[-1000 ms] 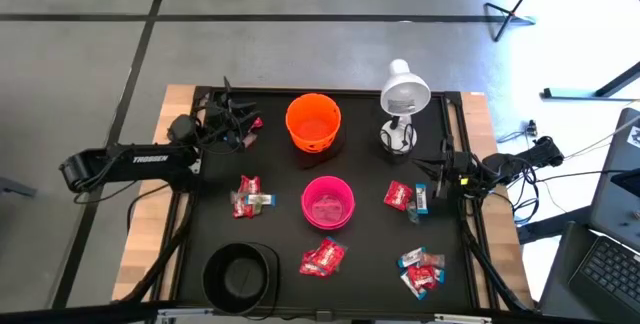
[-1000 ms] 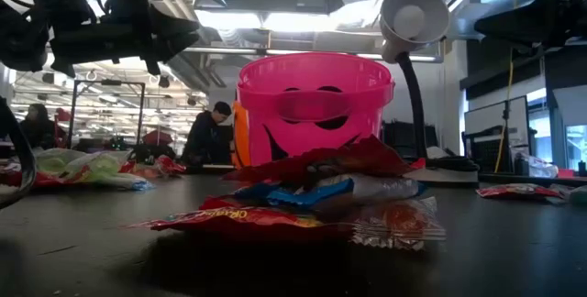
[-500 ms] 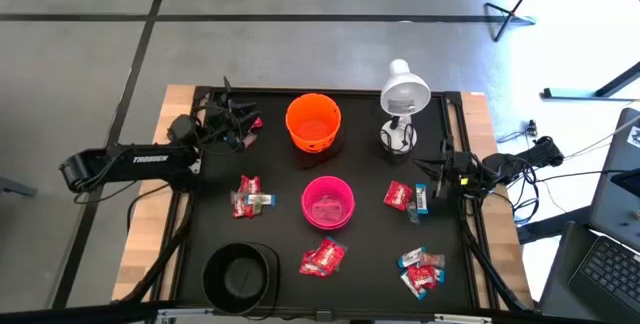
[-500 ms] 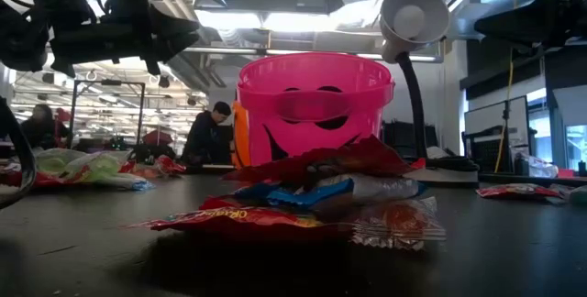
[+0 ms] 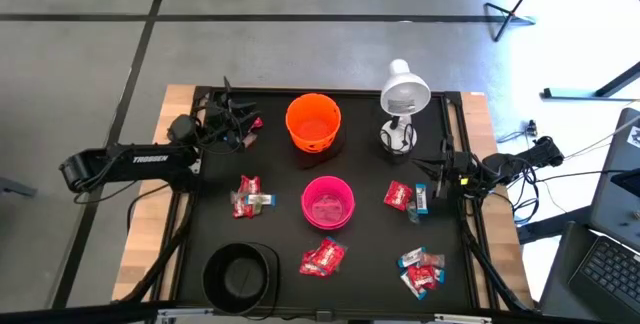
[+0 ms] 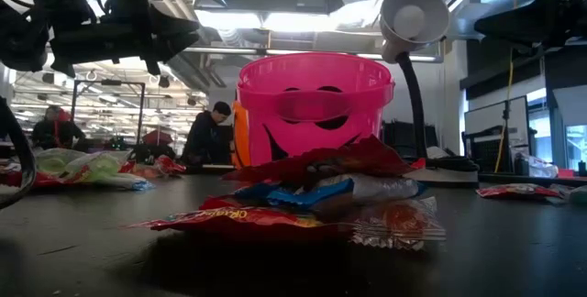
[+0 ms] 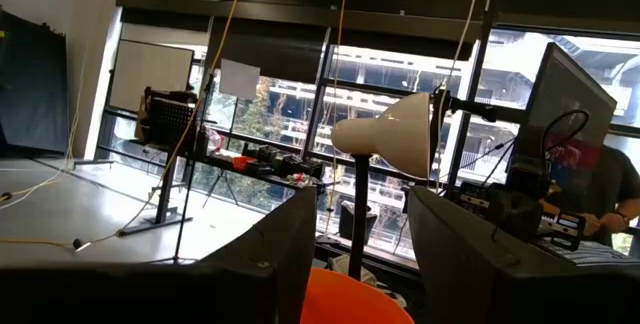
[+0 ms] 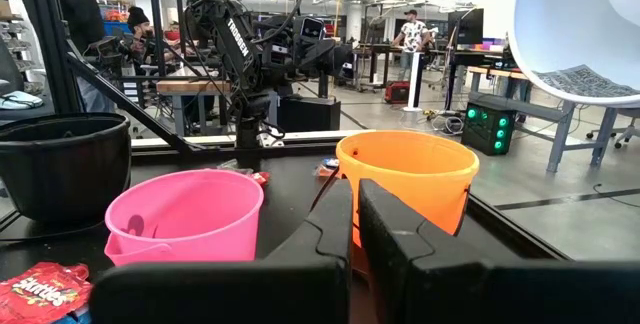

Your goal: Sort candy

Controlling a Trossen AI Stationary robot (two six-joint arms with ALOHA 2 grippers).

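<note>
Candy [image 5: 322, 258] wrappers glossy – pink bowl [image 5: 328, 203] smooth plastic.

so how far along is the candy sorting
Barely started. The candy lies in heaps on the table; the pink bowl shows one small piece at most. Nothing is in hand: the left pincer is open near the orange bowl, the right pincer shut, empty.

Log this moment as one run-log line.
left gripper: open, beside orange bowl | right gripper: shut, empty | candy: piles on table, unsorted

Grey floor [image 5: 300, 44], bright ceiling lights [image 6: 275, 20]
</note>
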